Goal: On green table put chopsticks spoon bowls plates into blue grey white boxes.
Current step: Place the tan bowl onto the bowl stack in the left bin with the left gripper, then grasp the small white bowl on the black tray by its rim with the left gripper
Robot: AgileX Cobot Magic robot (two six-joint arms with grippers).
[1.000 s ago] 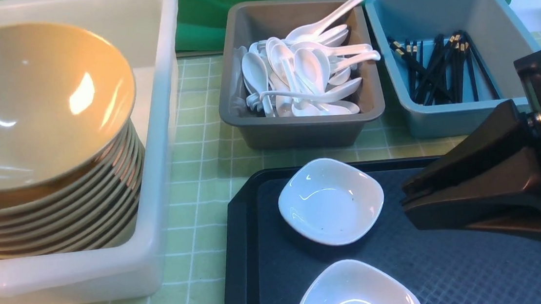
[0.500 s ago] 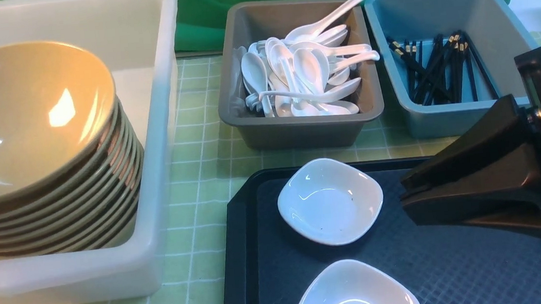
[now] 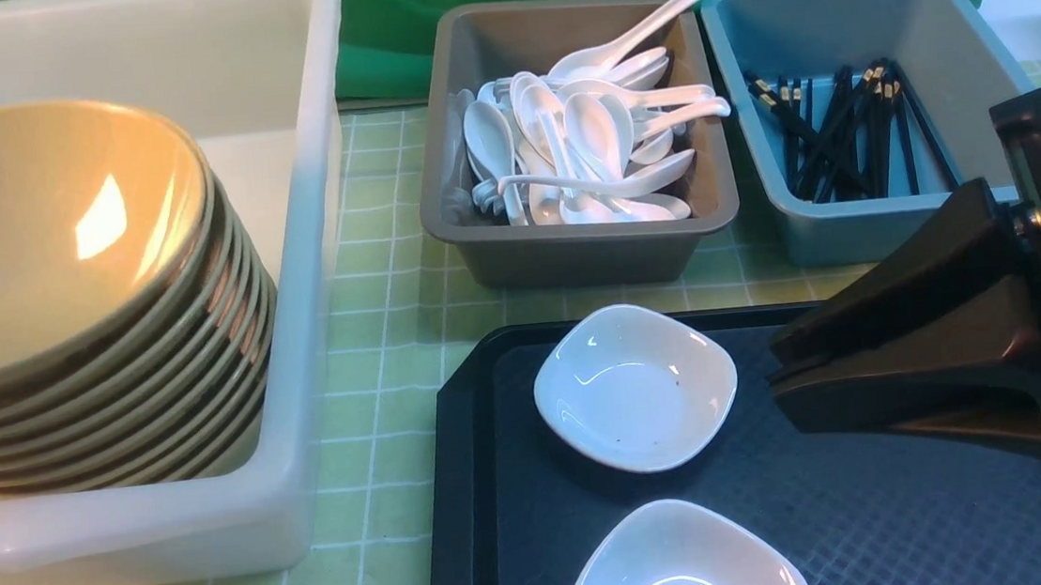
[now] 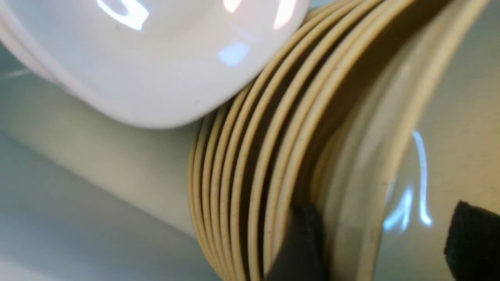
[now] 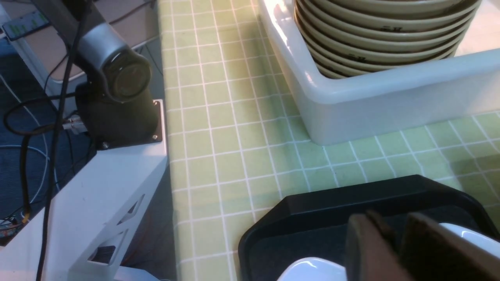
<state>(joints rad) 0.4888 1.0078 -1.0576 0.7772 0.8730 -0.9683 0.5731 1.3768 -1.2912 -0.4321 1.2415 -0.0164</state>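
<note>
A stack of tan bowls (image 3: 106, 404) stands in the white box (image 3: 315, 254). The top bowl (image 3: 44, 230) lies tilted on the stack. In the left wrist view my left gripper (image 4: 384, 244) is open, its two fingers wide apart on either side of that top bowl's rim (image 4: 351, 218). My right gripper (image 3: 777, 374) is part open and empty, low over the black tray (image 3: 471, 485). Two white dishes (image 3: 635, 386) (image 3: 686, 565) sit on the tray. White spoons (image 3: 582, 136) fill the grey box (image 3: 573, 250). Black chopsticks (image 3: 846, 132) lie in the blue box (image 3: 816, 229).
White dishes (image 4: 156, 58) lie beside the tan stack inside the white box. The table has a green checked cloth (image 3: 391, 323). In the right wrist view the left arm's base (image 5: 117, 97) stands at the table's edge. A green curtain (image 3: 384, 22) hangs behind.
The top tan bowl has come down and to the left onto the stack in the white box. The right gripper has stayed almost still over the tray.
</note>
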